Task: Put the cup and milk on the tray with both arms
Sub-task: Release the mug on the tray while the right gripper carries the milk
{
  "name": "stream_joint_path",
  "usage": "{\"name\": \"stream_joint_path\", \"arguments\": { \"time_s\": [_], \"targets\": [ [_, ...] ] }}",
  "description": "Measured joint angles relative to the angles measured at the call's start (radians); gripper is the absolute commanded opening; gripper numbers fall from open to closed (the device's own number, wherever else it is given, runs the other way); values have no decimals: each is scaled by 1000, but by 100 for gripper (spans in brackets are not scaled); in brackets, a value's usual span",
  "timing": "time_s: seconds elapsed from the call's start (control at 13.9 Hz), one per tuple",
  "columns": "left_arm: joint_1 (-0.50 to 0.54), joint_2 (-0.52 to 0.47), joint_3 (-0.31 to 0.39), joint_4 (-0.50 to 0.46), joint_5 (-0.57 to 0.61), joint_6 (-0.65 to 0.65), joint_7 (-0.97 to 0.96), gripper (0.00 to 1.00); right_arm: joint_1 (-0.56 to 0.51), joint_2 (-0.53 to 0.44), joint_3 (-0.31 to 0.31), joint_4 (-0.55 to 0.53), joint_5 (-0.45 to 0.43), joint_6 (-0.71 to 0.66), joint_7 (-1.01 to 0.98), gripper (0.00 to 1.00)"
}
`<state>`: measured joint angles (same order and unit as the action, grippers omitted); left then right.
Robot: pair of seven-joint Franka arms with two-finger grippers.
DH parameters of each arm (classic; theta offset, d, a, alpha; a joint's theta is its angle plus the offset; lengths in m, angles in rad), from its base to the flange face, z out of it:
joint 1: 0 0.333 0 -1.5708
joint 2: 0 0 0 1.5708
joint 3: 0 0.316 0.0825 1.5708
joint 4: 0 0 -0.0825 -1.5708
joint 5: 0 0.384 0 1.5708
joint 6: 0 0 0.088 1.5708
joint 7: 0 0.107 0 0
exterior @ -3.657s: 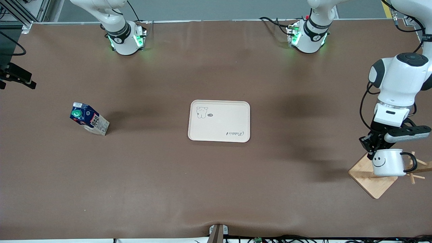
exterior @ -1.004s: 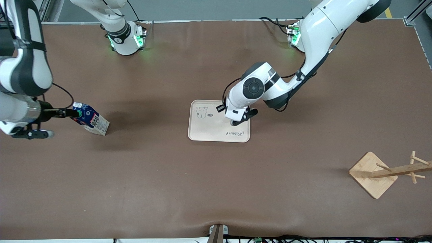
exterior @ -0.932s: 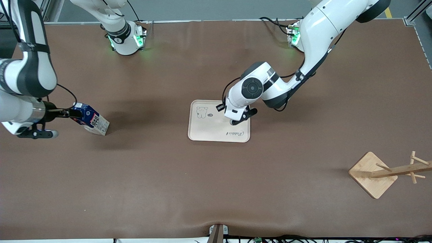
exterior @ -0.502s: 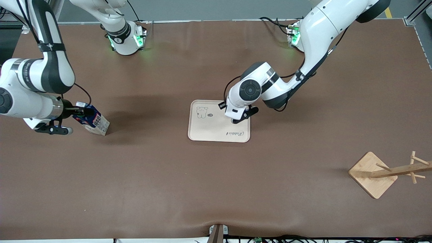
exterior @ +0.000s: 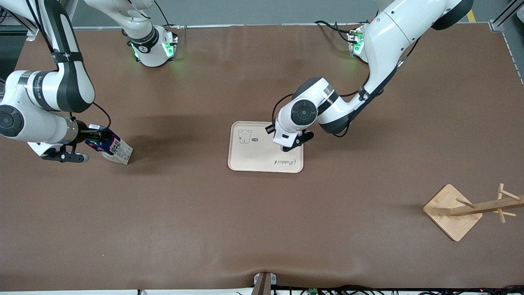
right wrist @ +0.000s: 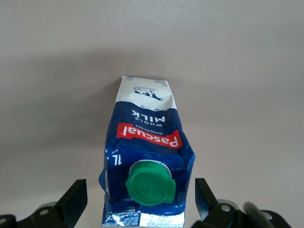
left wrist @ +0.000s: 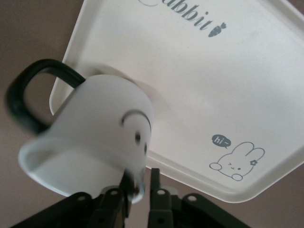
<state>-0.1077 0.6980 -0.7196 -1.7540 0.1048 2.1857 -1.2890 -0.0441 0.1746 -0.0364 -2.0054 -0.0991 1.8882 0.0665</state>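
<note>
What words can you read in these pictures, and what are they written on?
"Pascual", on the red band of the milk.
"WHOLE MILK", on the blue part of the milk.
"Rabbit", only partly in the left wrist view, on the tray.
"hi~", in the speech bubble beside the animal drawn on the tray.
The milk's smaller print is too small to read.
The cup has only a smiley face, no words.

The tray [left wrist: 223, 90] is cream with grey "Rabbit" script and a small grey animal drawing. The cup [left wrist: 90, 142] is white, with a black smiley face and black handle. The milk carton [right wrist: 145, 161] is dark blue with a green cap, red label band and white printed base.
</note>
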Motion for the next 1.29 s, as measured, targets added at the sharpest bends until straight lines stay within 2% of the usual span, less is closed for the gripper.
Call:
{"name": "stream_joint_path", "arguments": {
  "time_s": [0.07, 0.22, 0.29, 0.43, 0.5, 0.57, 0.72, 0.93, 1.15, 1.29],
  "targets": [
    [1, 0, 1, 5, 0, 0, 20, 100, -1, 0, 0, -4, 0, 5, 5, 100],
    [5, 0, 3, 15, 0, -1, 56, 100, -8, 0, -1, -32, 0, 46, 9, 100],
    [7, 1, 5, 23, 0, -3, 65, 100, -13, 0, -1, -54, 0, 75, 9, 89],
    [8, 1, 7, 60, 0, -44, 71, 100, -20, 0, -1, -86, 0, 111, 9, 31],
    [8, 0, 7, 92, 0, -86, 71, 100, -21, 0, -1, -87, 0, 112, 10, 10],
    [9, -1, 7, 131, 3, -136, 72, 100, -21, -3, -1, -85, 0, 112, 14, 0],
    [14, -15, 7, 202, 75, -209, 76, 100, -21, -5, -1, -67, 0, 78, 21, 0],
    [55, -73, 7, 245, 216, -250, 109, 100, -8, -7, 4, 30, 1, -78, 21, 0],
    [157, -140, 9, 261, 231, -282, 257, 100, 51, -9, 12, 172, 70, -252, 26, 0],
    [226, -180, 9, 263, 232, -289, 358, 100, 88, -6, 15, 241, 134, -305, 29, 0]
  ]
}}
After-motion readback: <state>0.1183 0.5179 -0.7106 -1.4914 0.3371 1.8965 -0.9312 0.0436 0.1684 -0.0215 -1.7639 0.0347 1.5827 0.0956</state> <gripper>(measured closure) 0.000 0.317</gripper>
